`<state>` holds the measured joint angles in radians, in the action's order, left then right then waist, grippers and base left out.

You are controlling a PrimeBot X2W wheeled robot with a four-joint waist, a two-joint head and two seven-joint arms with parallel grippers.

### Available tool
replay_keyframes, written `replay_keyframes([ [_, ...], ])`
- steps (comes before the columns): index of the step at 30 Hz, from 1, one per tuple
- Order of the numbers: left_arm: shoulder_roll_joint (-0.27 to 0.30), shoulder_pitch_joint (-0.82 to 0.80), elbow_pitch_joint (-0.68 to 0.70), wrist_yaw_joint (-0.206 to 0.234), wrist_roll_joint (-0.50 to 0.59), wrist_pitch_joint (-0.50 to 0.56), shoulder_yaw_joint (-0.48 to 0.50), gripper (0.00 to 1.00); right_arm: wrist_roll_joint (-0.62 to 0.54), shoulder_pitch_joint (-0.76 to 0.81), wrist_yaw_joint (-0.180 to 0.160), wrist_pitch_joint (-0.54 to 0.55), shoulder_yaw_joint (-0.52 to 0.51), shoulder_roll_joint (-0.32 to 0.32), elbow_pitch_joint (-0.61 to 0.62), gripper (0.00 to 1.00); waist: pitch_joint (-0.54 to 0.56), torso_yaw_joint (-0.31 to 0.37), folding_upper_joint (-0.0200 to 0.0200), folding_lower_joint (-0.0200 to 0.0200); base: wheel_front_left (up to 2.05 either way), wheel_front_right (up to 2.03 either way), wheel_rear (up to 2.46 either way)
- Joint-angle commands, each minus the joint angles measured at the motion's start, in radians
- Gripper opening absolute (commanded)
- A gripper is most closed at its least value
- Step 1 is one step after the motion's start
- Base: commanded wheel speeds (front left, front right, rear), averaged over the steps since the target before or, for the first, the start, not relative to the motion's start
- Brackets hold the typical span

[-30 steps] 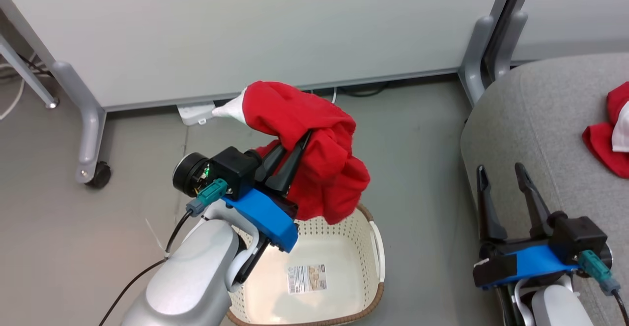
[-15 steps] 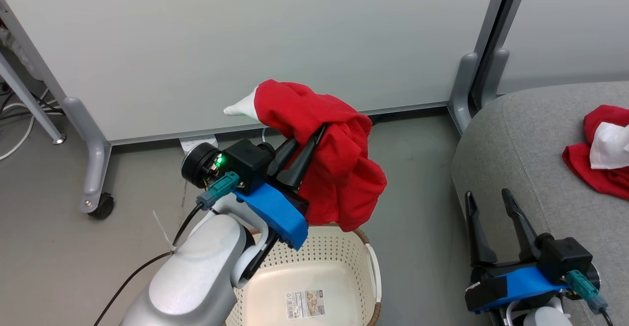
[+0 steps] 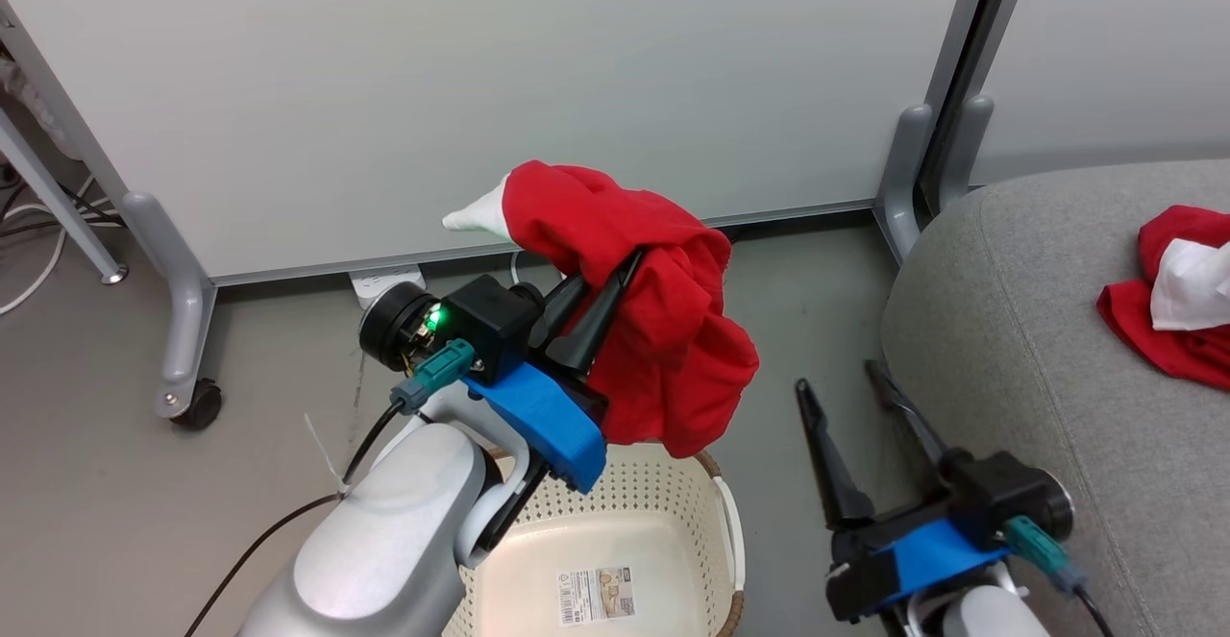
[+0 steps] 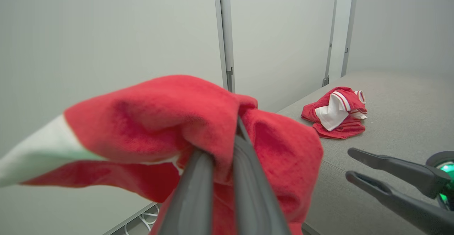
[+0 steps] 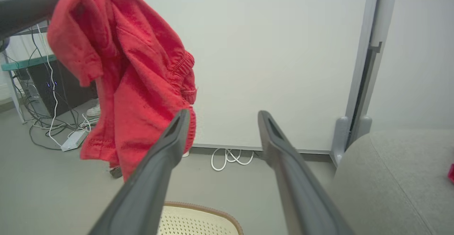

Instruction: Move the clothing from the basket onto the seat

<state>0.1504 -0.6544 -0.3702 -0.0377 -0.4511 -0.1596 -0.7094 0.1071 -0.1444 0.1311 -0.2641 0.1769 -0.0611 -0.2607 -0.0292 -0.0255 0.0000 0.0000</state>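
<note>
The left gripper [image 3: 615, 267] is clamping a red garment [image 3: 663, 349]. Its two fingers are pressing together on a fold of the cloth and holding it up over the far rim of the basket [image 3: 673, 488]. The cloth is hanging in a loose bunch, and in the right wrist view its lowest hem is dangling clear above the basket. A white tip is sticking out away from the basket, toward the pale panel [image 3: 480, 89] standing beyond it.

The basket is sitting on the floor [image 3: 115, 502], and a label [image 3: 598, 597] is showing on its bottom.

The right gripper [image 3: 836, 376] is hovering just to the right of the basket, over the floor. Its fingers are spreading wide apart and gripping nothing.

The seat [image 3: 1019, 310] is standing further to the right of the basket. The other garment [image 3: 1168, 301], red with white panels and striped trim, is lying crumpled on it, well apart from the basket.
</note>
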Motion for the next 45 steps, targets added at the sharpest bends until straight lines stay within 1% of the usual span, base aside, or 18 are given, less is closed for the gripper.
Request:
replay_keyframes([
  [1,0.006,0.009,0.005,0.006,-0.004,-0.003,0.001,0.0,-0.002,-0.03,-0.001,0.0,0.041,-0.01,-0.009,1.0,-0.002,0.001,0.0,0.0,0.0,0.0,0.0],
  [7,0.006,0.002,0.004,0.006,-0.005,-0.003,-0.007,0.0,0.008,-0.107,-0.001,0.0,0.141,-0.021,-0.04,1.0,-0.007,-0.003,0.0,0.0,0.0,0.0,0.0],
  [13,0.001,-0.011,0.003,0.006,-0.005,-0.006,-0.017,0.0,0.01,-0.198,-0.001,0.0,0.201,-0.024,-0.09,1.0,-0.017,-0.013,0.0,0.0,0.0,0.0,0.0],
  [26,-0.013,-0.04,0.001,0.002,0.0,-0.014,-0.035,0.0,-0.007,-0.381,-0.001,0.0,0.248,-0.005,-0.276,1.0,-0.057,-0.033,0.0,0.0,0.0,0.0,0.0],
  [35,-0.019,-0.049,-0.011,0.001,-0.003,-0.024,-0.045,0.0,0.006,-0.453,-0.001,0.0,0.267,0.008,-0.365,1.0,-0.075,-0.033,0.0,0.0,0.0,0.0,0.0],
  [36,-0.02,-0.05,-0.012,0.001,-0.004,-0.026,-0.046,0.0,0.013,-0.458,-0.001,0.0,0.272,0.009,-0.375,0.46,-0.076,-0.032,0.0,0.0,0.0,0.0,0.0],
  [37,-0.021,-0.051,-0.014,0.0,-0.005,-0.027,-0.047,0.0,0.015,-0.466,-0.001,0.0,0.278,0.009,-0.384,0.0,-0.077,-0.032,0.0,0.0,0.0,0.0,0.0],
  [45,-0.023,-0.058,-0.03,0.0,-0.014,-0.037,-0.052,0.0,0.037,-0.482,-0.001,0.0,0.299,0.012,-0.4,0.0,-0.077,-0.026,0.0,0.0,0.0,0.0,0.0],
])
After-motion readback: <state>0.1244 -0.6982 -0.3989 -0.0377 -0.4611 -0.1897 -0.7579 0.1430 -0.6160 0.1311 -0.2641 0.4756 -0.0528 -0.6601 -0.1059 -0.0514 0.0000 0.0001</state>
